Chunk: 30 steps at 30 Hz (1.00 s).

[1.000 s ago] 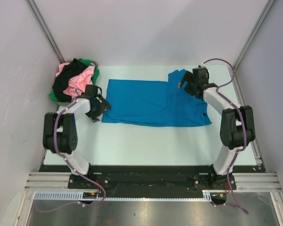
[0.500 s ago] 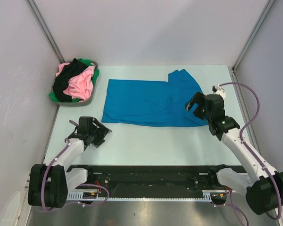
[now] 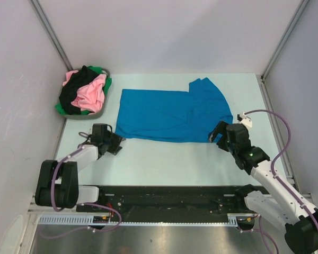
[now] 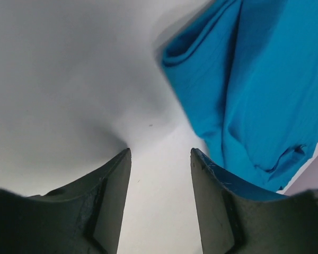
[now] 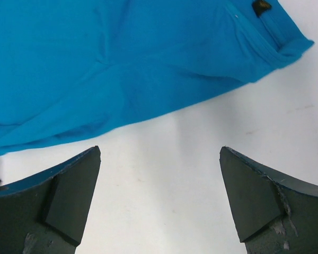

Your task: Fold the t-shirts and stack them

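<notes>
Left gripper (image 3: pixel 118 143), jaws partly apart and empty, sits at the blue shirt's (image 3: pixel 169 114) 7 o'clock corner; right gripper (image 3: pixel 217 133), wide open and empty, by its 5 o'clock corner. Basket (image 3: pixel 87 116) of pink, black and green shirts (image 3: pixel 84 94) stands apart at 10 o'clock. Bare table (image 3: pixel 164 159) lies at 6. Shirt lies flat mid-table, long axis 9 to 3, sleeve jutting toward 12
</notes>
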### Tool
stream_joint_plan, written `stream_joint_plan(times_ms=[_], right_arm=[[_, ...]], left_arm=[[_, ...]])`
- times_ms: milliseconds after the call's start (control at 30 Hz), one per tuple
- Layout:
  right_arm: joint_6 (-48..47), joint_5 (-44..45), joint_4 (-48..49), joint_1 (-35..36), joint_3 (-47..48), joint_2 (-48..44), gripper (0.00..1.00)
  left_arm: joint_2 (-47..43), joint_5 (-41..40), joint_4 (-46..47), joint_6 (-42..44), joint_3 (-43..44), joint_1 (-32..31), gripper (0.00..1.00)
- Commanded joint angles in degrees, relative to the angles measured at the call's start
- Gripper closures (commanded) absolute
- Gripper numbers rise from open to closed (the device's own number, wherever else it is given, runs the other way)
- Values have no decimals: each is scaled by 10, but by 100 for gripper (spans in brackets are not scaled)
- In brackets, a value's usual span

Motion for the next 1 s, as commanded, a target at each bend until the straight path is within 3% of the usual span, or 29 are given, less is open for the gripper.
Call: stream_joint_plan(times_ms=[0,333,400,433,500,633,967], right_arm=[[18,20,20,2,-26,3,0],[20,5,57,2,-54,41,0],[30,15,53,2,-57,47,0],[33,20,54,-1,-58,54,0],[48,27,59,-12,-63,61,0],[49,6,79,-35,-73,76,0],[89,-6,122,-105,-93,141,2]], left_arm=[[53,-54,-8,-39,10,1,45],[132,-80,-43,-35,82,3,48],[145,-85,-61,-29,107,3,57],[157,-85,-73,-24,114,3,71],[163,-88,-82,-23,130,3,85],[171,-97,-93,-18,142,3,99],[177,-82,-76,-8,144,11,100]])
